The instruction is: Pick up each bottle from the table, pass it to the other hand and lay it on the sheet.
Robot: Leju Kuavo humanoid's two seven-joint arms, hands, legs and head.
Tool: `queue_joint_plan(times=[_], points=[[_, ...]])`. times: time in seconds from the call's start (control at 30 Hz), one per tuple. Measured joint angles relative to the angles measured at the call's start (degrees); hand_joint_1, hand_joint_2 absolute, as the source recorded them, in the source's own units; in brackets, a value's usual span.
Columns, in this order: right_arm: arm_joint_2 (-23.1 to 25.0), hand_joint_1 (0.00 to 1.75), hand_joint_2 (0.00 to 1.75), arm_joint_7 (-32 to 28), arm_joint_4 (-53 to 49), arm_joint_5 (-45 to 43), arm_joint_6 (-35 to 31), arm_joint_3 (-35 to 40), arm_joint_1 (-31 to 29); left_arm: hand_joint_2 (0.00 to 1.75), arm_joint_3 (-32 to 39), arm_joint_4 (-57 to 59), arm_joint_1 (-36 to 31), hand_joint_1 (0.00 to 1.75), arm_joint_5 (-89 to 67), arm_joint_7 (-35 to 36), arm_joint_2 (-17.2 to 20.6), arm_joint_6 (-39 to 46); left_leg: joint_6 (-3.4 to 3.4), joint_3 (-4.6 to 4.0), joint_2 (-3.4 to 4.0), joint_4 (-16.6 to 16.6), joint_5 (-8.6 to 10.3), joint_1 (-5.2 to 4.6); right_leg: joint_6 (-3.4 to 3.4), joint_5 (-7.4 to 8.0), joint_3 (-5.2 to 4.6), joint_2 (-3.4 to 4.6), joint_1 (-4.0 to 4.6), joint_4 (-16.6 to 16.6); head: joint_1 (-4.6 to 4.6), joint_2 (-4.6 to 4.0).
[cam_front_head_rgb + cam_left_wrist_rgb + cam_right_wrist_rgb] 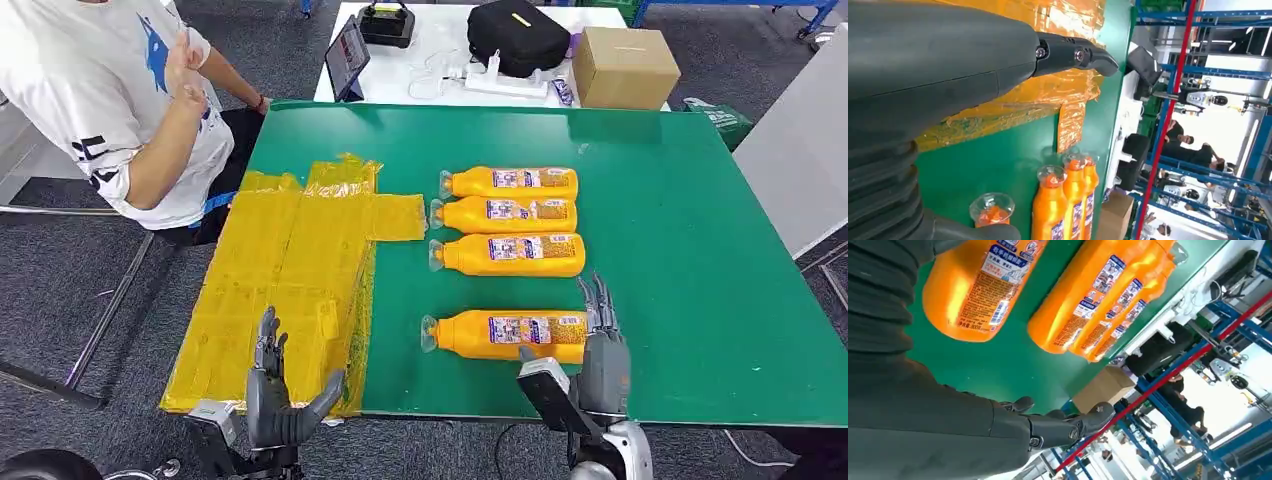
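Surface: green table [700,250] is carrying a crinkled yellow sheet [290,280] on its left part; a white table with a black bag [517,35] and a cardboard box [625,65] is standing behind, and a person [120,100] is sitting at the far left corner.
Bottles: four orange bottles are lying on their sides, caps pointing toward the sheet; three are lying close together in a row [510,215], and the nearest bottle [505,335] is lying apart from them, closer to the robot.
Sheet count: one sheet, no bottle lying on it yet.
Right hand: right hand [603,350] is hovering just beside the base end of the nearest bottle, fingers extended, grasping nothing.
Left hand: left hand [280,395] is waiting over the sheet's near edge, fingers spread, released.
Step in hand: likely reaching for the nearest bottle.
Doing it well: judging by the layout, wrapping the body near the label middle, keeping the cap end free for the left hand's taking.
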Motion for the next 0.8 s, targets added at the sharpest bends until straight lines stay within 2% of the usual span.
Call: queue_joint_plan(times=[0.13, 0.33, 0.57, 0.8], points=[[-1.4, 0.0, 1.75, 4.5, 0.0, 2.7, 3.7, 0.0, -0.3, 1.75, 0.3, 0.0, 0.1, 0.0, -1.0, 0.4, -0.1, -1.0, 0.0, 0.0, 0.0, 0.0, 0.0, 0.01, 0.0, 0.0, 0.01, 0.0, 0.0, 0.0, 0.0, 0.0], [-4.5, 0.0, 1.75, 10.0, 1.2, 2.4, 13.3, 0.1, -0.8, 1.75, 1.5, 0.0, 0.3, 0.0, -3.1, 1.1, -0.7, -3.4, 0.01, -0.01, -0.01, 0.0, 0.0, -0.02, 0.01, 0.0, 0.02, 0.0, -0.04, 0.0, 0.0, 0.0], [-7.1, 0.0, 1.75, 11.1, 6.7, -1.2, 21.0, 1.4, -4.0, 1.75, 2.4, 0.8, -0.5, 0.0, -4.4, 1.3, -1.1, -5.1, 0.01, 0.04, 0.03, 0.0, 0.0, -0.01, 0.0, 0.01, 0.03, 0.01, -0.01, 0.0, 0.0, 0.0], [-8.3, 0.0, 1.75, 11.3, 11.7, -1.6, 22.5, 2.3, -8.8, 1.75, 3.0, 1.9, -1.3, 0.0, -4.4, 1.4, -1.4, -5.8, 0.01, 0.27, 0.01, 0.0, 0.0, 0.0, 0.0, 0.0, 0.26, 0.01, -0.01, 0.0, 0.0, 0.0]])
